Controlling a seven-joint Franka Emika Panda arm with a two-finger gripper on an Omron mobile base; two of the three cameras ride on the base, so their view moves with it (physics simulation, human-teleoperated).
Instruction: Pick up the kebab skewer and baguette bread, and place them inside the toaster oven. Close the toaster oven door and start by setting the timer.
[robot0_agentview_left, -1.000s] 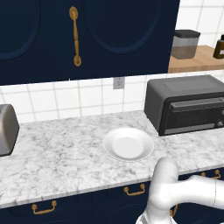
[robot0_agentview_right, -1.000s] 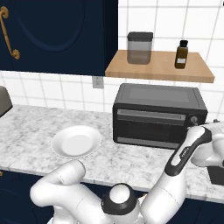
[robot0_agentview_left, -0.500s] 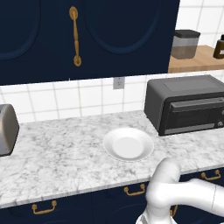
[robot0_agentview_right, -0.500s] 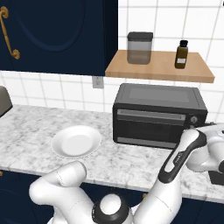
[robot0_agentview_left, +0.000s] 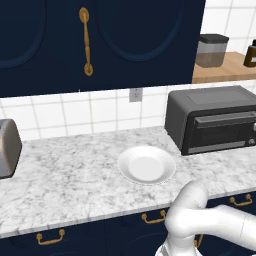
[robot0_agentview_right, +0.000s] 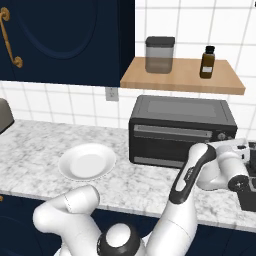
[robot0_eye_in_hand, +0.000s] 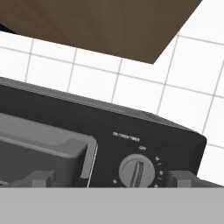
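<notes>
The toaster oven (robot0_agentview_left: 214, 120) is a dark grey, boxy metal case standing on the mottled white-and-grey marble counter (robot0_agentview_left: 65, 180), against the glossy white tiled wall (robot0_agentview_left: 100, 112). Its door (robot0_agentview_right: 172, 145) is a wide dark panel with a grey bar handle along the top, and it sits flush with the front, closed. In the hand view a round grey timer knob (robot0_eye_in_hand: 137, 171) with a raised ridge and small white tick marks sits at the oven's right edge. A smooth, shallow white plate (robot0_agentview_left: 146, 164) lies on the counter just left of the oven. Above, a pale wooden shelf (robot0_agentview_right: 182, 76) carries a clear canister (robot0_agentview_right: 160, 54) with a dark lid and a small brown bottle (robot0_agentview_right: 207, 62).

The gripper (robot0_eye_in_hand: 113, 178) faces the knob, its two dark fingertips (robot0_eye_in_hand: 38, 178) standing wide apart either side of it, clamped on nothing; whether they touch the oven front is hard to judge.
</notes>
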